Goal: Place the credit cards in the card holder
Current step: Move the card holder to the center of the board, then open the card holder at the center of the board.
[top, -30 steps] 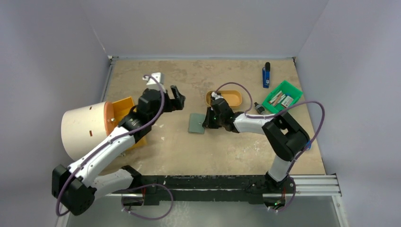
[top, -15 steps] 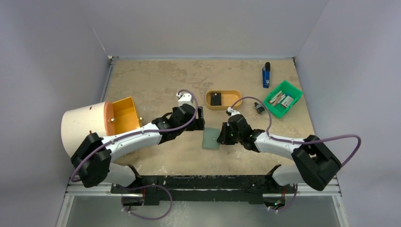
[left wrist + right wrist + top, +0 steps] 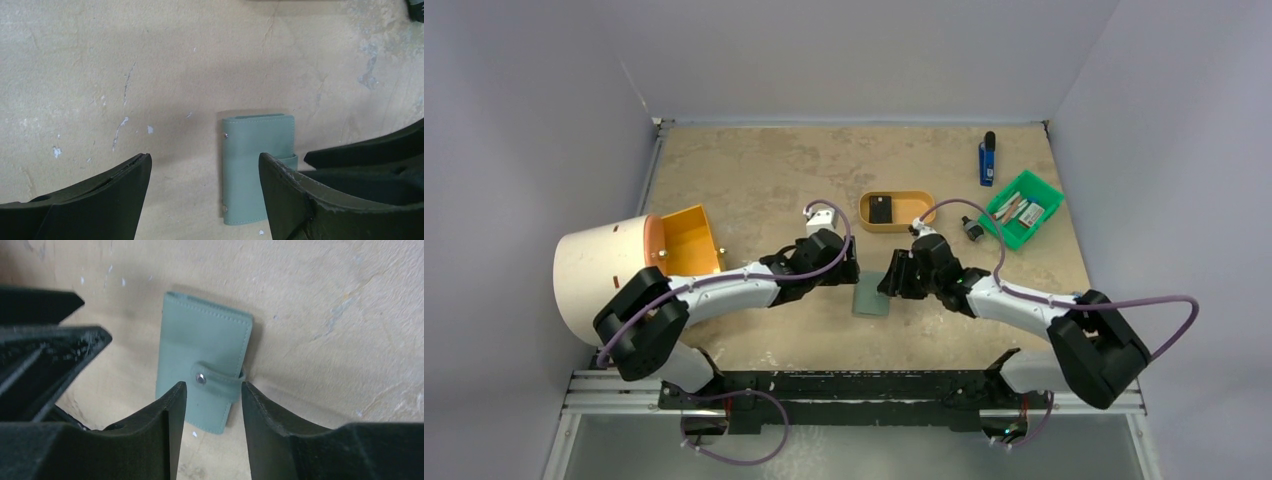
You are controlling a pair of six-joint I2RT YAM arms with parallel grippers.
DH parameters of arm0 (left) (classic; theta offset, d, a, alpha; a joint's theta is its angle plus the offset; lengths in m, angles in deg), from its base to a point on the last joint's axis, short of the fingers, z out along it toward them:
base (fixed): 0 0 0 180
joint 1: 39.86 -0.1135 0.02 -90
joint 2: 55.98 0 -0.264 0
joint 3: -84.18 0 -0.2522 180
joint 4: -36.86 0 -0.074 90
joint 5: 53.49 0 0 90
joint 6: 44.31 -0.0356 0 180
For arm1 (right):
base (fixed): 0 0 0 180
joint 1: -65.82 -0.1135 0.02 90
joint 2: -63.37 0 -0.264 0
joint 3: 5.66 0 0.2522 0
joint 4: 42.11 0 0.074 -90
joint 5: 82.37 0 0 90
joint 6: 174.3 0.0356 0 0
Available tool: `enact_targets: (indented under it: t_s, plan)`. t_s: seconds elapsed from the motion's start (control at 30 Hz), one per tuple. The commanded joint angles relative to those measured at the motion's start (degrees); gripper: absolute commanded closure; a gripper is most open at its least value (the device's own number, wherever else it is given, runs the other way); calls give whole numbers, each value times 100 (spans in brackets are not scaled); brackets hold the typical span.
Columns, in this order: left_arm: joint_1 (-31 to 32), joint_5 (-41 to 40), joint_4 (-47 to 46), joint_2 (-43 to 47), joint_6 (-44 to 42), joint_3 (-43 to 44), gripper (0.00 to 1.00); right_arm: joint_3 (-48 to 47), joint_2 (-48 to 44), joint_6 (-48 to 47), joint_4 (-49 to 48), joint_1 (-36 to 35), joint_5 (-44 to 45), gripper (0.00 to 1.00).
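Card holder (image 3: 871,297), green and folded shut with its tab snapped across, lies flat on the worktop (image 3: 754,180) near the front middle, between the two arms. The left tool (image 3: 205,161) hovers over it with jaws spread wide, holding nothing. The right tool (image 3: 212,388) hangs above the tab edge, jaws partly apart and empty. Behind sits a tan tray (image 3: 916,210) containing a small black square (image 3: 881,210).

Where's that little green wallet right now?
In the top view, the card holder lies flat near the middle of the table, between the left gripper and the right gripper, just nearer the arm bases than the tan oval tray.
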Motion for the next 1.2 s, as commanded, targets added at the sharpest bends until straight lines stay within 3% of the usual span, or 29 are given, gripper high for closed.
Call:
enact_targets:
  t_s: [0.0,0.2,0.53,0.83,1.0,1.17]
  plan:
    - [-36,-207,-174,328,85,-180,23,-364,434,141,-321,310,-430,55]
    - [-109,-194,-308,745,190,-737,26,-663,1029,-249,-506,469,-876,59]
    - [-302,573,-1053,790,283,-1080,32,-1319,1943,-781,-552,449,-1340,63]
    - [-360,974,-1258,668,539,-895,38,-1220,815,-839,154,411,-388,48]
    - [-362,1357,-1585,599,890,-921,41,-1202,316,-1234,626,-2,146,53]
    - [-364,1417,-1684,338,1206,-1018,51,-1211,388,-1374,903,-460,589,60]
